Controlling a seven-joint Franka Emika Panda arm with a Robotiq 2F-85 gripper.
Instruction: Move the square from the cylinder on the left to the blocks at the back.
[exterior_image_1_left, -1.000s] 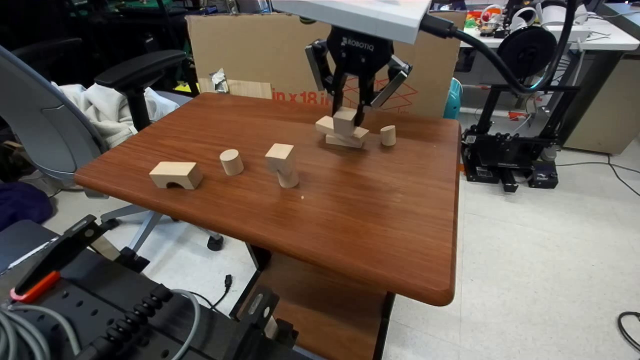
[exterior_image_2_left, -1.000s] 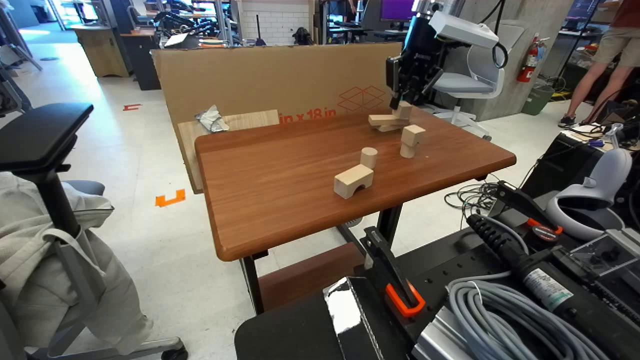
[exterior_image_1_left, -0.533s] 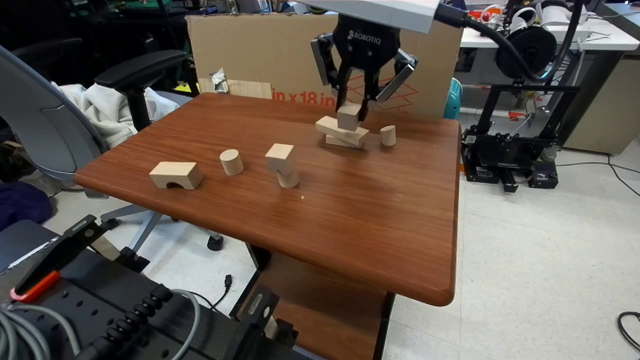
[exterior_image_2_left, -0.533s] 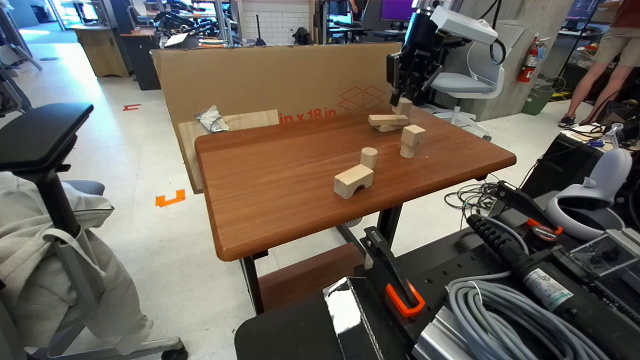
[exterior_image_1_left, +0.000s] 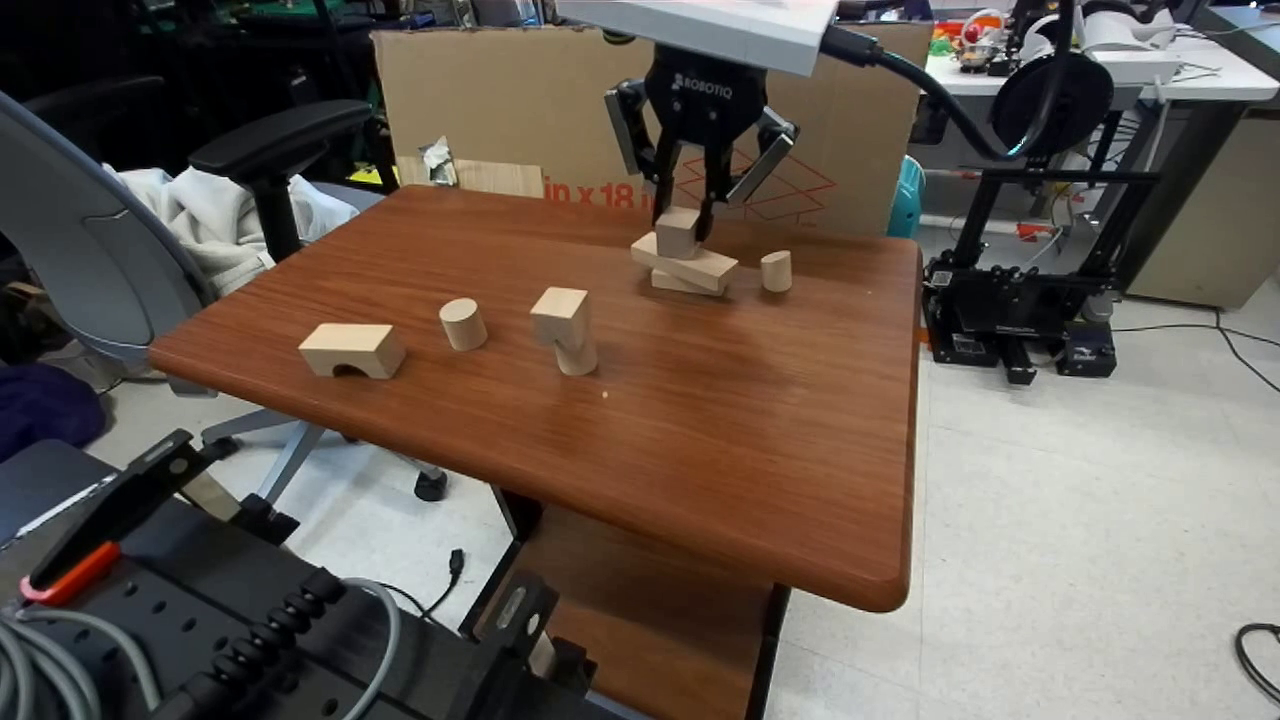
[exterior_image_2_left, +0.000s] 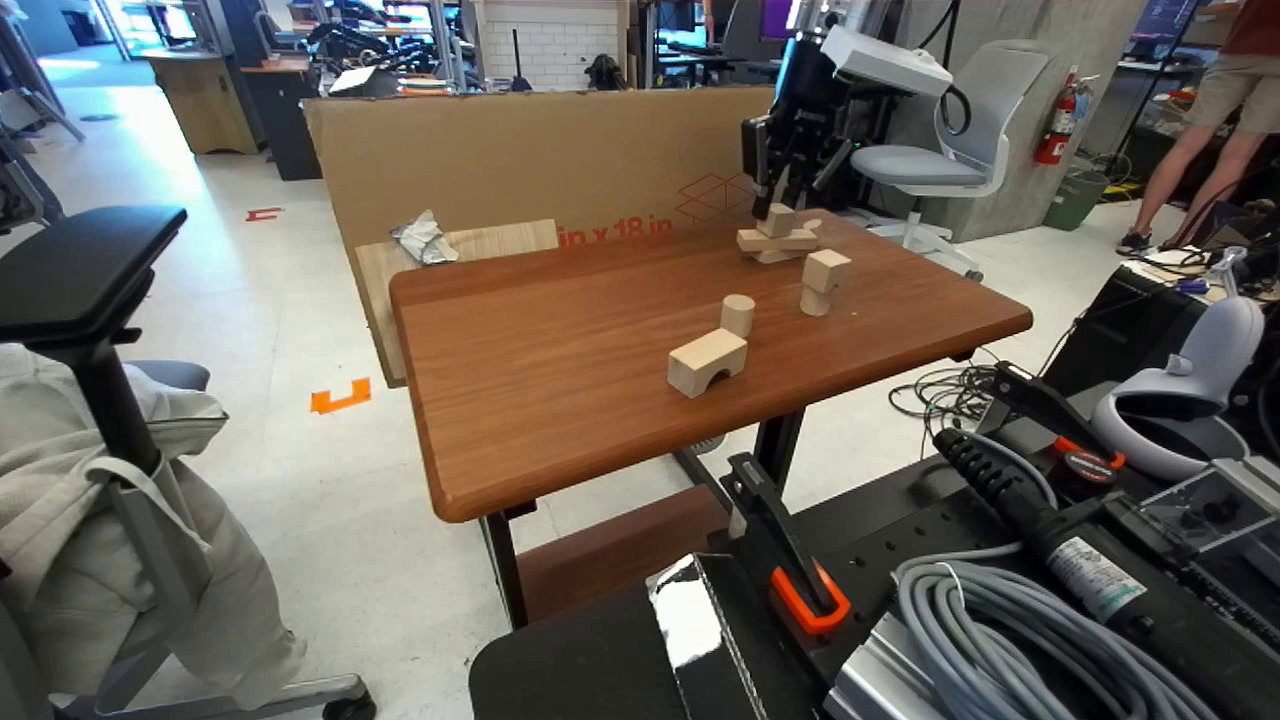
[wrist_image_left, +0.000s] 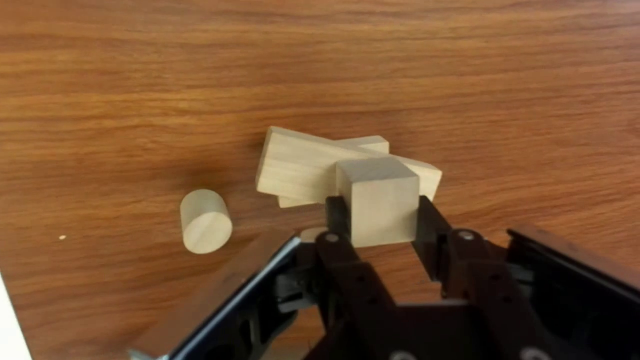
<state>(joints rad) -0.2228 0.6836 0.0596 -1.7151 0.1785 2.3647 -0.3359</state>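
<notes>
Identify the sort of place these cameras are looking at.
Probably a robotics lab or workshop rather than a home: there's what looks like a 3D printer behind the table, a white VR headset and a red fire extinguisher.

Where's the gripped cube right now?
In an exterior view, the gripped cube is above and just right of centre, held by the end effector over the crossed bars, left of the rear cylinder; contact with the bars is unclear.
</notes>
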